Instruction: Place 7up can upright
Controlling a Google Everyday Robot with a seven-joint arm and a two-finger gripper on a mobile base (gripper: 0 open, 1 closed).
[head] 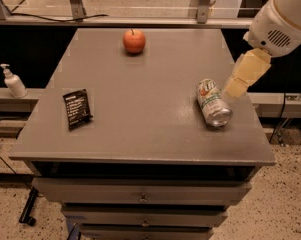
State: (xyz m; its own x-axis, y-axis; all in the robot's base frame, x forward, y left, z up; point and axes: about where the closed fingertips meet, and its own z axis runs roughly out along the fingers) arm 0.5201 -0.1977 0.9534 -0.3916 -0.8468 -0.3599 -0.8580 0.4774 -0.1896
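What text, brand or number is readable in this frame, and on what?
7up can, lying on its side: green logo with red dot, too blurred to read.
Black packet: white print, too small to read.
Gripper, just right of the can: no markings.
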